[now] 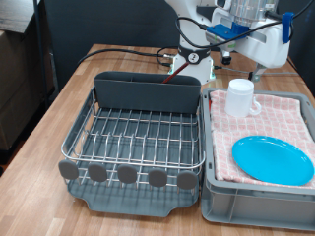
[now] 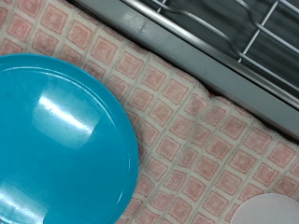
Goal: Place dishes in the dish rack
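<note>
- Hand: in the exterior view the white arm (image 1: 241,25) crowds the upper right of the frame, above the far end of the tub; the hand is open, and nothing shows between its fingers.
- The wrist view looks down on the checked cloth (image 2: 201,140), with the blue plate (image 2: 56,140) filling the left part of the frame, a sliver of white, probably the mug's base, at the lower right corner, and the rack's wires along the upper right.
- The dish rack (image 1: 138,133) sits on the wooden counter (image 1: 59,108) in the middle of the exterior view; no dish shows on its wire bed or in the part of its dark back compartment that can be seen.
- The grey tub (image 1: 256,197) stands just beside the rack on the exterior view's right, with the checked cloth spread over it.
- The blue plate lies flat on the cloth at the lower right of the exterior view; the white mug (image 1: 241,96) stands upside down on the cloth further up the frame, well apart from the plate.
- A wooden spoon does not show in either view.
- Judged from this, the plate and mug are not yet moved to the rack, and the task looks to be at or near its start.
</note>
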